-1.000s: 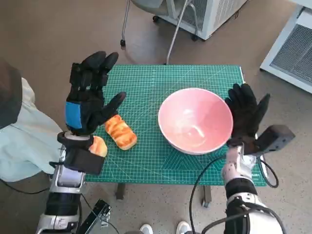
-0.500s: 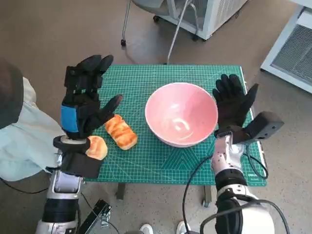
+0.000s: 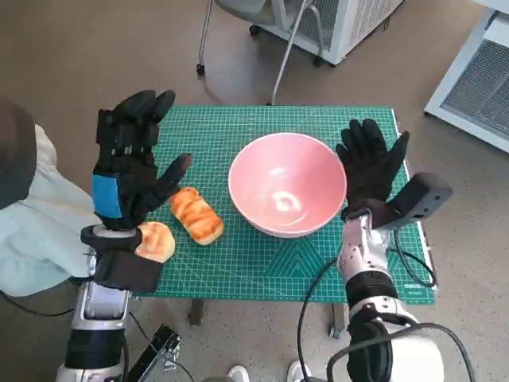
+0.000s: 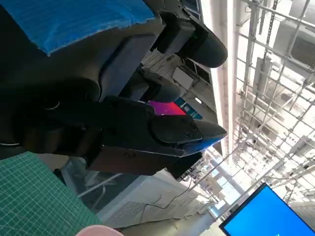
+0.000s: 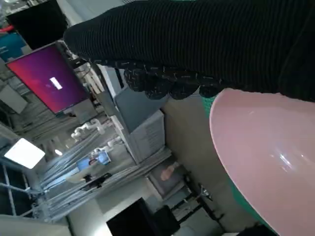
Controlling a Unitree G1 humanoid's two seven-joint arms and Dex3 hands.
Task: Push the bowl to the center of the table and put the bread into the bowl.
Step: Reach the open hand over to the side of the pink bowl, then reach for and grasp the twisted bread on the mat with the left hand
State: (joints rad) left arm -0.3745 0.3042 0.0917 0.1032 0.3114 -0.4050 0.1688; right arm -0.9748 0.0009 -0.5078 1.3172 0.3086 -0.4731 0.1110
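I see a glossy pink bowl [image 3: 287, 196], round and deep, with two golden-brown bread [image 3: 196, 215] pieces beside it. My right hand [image 3: 371, 171] presses flat against its rim, fingers spread; my left hand [image 3: 129, 165] hovers spread, holding nothing.

Legible text: none. Mat [image 3: 238, 263] printed with grid lines, diagonals and tiny lettering; screen [image 5: 49, 81] markings too blurred to read.

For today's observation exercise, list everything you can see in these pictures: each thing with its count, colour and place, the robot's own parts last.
bowl: one, pink, on the mat near the table's middle
bread: two golden-brown pieces, left of the bowl; one partly behind the left wrist
cutting mat: one, green, covering the table
cabinets: two, white, on the floor beyond and to the right
left hand: black, blue tape, raised, holding nothing
right hand: black glove, against the bowl's right side
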